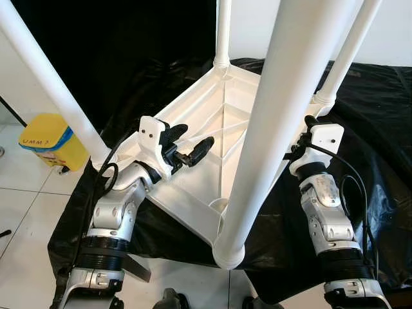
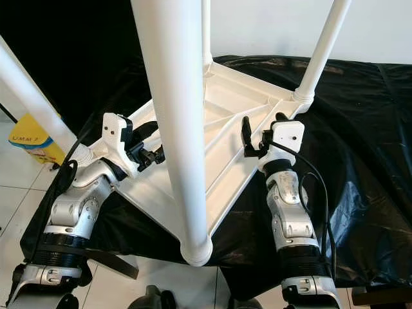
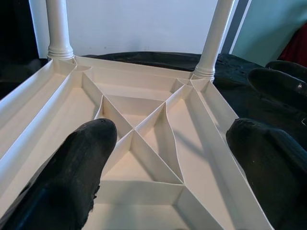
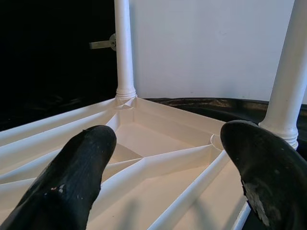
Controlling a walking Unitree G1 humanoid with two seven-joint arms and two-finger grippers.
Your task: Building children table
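The white children's table (image 1: 219, 116) lies upside down on a black sheet (image 1: 380, 129) spread over a work table, its ribbed underside facing up and all four legs standing in their corner sockets. The nearest leg (image 1: 277, 129) rises from the corner closest to the robot, which overhangs the sheet's near edge above pale floor tiles (image 1: 19, 212). With every leg seated, the assembly looks close to finished; the step in hand seems to be checking or tightening the legs, or getting ready to turn the table upright. The next move likely calls for both grippers to close on the frame's rim or a leg, one on each side.

The left gripper (image 1: 190, 147) hovers over the left edge of the underside, fingers (image 3: 72, 182) spread wide, holding nothing; the cross of ribs shows between them. The right gripper (image 2: 261, 136) sits at the right edge near the far right leg (image 2: 318, 55), fingers (image 4: 72, 177) also wide apart and empty. Whether either touches the rim I cannot tell.

Beyond the sheet's left edge stands a yellow bin (image 1: 51, 141).
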